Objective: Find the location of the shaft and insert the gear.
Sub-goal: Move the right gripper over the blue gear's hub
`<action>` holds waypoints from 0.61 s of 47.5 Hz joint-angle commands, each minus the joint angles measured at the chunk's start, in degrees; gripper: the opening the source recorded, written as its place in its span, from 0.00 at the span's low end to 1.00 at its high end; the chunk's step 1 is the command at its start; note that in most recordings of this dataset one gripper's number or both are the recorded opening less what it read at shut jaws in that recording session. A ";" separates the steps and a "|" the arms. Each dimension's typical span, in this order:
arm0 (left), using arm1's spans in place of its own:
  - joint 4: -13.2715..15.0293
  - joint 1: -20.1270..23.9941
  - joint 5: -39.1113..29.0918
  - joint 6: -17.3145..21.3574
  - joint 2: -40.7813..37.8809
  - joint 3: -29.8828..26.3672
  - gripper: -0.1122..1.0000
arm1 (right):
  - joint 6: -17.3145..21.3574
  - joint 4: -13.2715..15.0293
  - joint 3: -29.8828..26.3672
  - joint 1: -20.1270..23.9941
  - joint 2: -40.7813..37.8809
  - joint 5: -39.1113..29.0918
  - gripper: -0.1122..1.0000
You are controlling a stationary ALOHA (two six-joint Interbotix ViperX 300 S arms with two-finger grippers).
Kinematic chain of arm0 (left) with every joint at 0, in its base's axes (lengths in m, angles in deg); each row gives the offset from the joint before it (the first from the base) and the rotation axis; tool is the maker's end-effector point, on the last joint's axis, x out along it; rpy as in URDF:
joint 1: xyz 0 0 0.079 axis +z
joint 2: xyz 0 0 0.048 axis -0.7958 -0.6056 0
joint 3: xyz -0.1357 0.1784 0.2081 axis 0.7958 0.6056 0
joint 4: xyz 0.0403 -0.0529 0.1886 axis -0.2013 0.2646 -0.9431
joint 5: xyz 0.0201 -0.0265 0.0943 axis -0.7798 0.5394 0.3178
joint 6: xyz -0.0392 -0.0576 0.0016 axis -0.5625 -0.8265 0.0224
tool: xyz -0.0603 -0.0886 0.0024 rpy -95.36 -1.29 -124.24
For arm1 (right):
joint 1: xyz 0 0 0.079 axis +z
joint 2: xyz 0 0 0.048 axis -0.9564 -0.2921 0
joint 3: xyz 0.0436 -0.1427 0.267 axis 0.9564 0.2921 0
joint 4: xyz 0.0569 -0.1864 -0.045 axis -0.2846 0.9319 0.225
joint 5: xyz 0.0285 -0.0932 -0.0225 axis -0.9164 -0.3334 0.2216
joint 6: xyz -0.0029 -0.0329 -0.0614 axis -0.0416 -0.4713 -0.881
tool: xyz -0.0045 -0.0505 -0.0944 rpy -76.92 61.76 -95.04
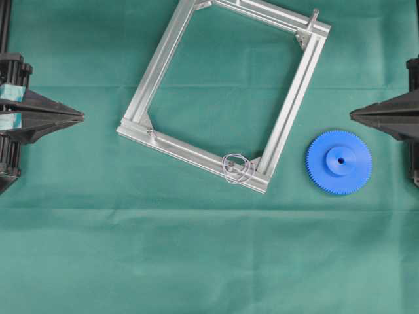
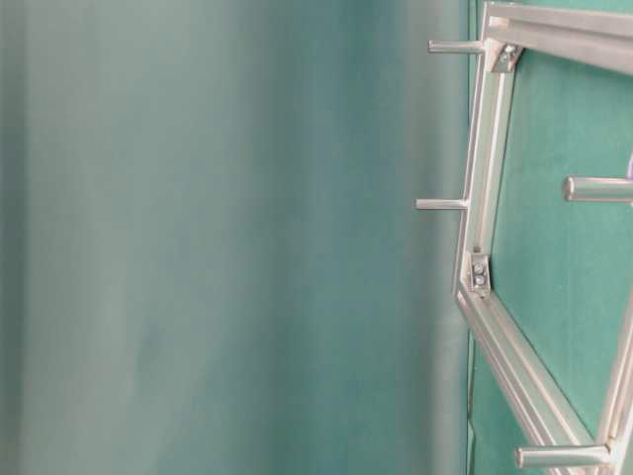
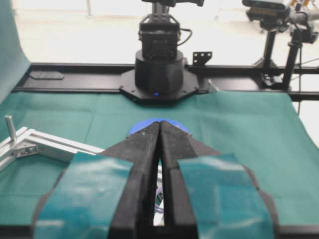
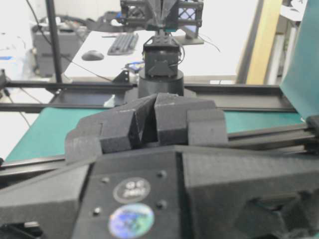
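My left pincer (image 1: pixel 82 117) waits at the left edge of the green-draped tabletop (image 1: pixel 196 261), its tips pressed together and holding nothing; my right pincer (image 1: pixel 352 115) mirrors it at the opposite edge, likewise closed and empty. Between them lies the aluminium frame (image 1: pixel 157 65), a skewed open rectangle flat on the cloth. The shaft (image 1: pixel 236 167) stands at the frame's bottom rail, close to its lower right corner, ringed by thin wire loops. The gear (image 1: pixel 338 161), bright blue with fine teeth and a raised hub, lies flat on the cloth just to the right of that same corner, apart from the frame and slightly below my right pincer. A bare peg (image 1: pixel 314 14) rises from the frame's top right corner. From my left wrist view the gear (image 3: pixel 158 124) peeks out just beyond my closed tips.
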 commanded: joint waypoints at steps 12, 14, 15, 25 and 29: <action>0.88 0.09 -2.55 0.18 -0.35 -2.29 0.11 | 0.70 -0.18 -4.75 0.00 -1.14 -15.38 0.10; 0.88 0.09 -2.90 0.18 -0.44 -2.29 0.11 | 0.88 -0.18 -5.10 0.00 -1.14 -16.17 0.10; 0.88 0.09 -2.99 0.18 -0.35 -2.29 0.11 | 0.88 -0.18 -5.19 0.00 -1.23 -16.35 0.10; 0.88 0.53 -4.04 0.09 -0.35 -2.29 0.11 | 0.88 -0.09 -5.36 0.00 -1.14 -16.79 0.10; 0.88 0.70 -4.22 0.09 -0.44 -2.29 0.11 | 0.88 -0.09 -5.36 -0.09 -1.14 -16.79 0.10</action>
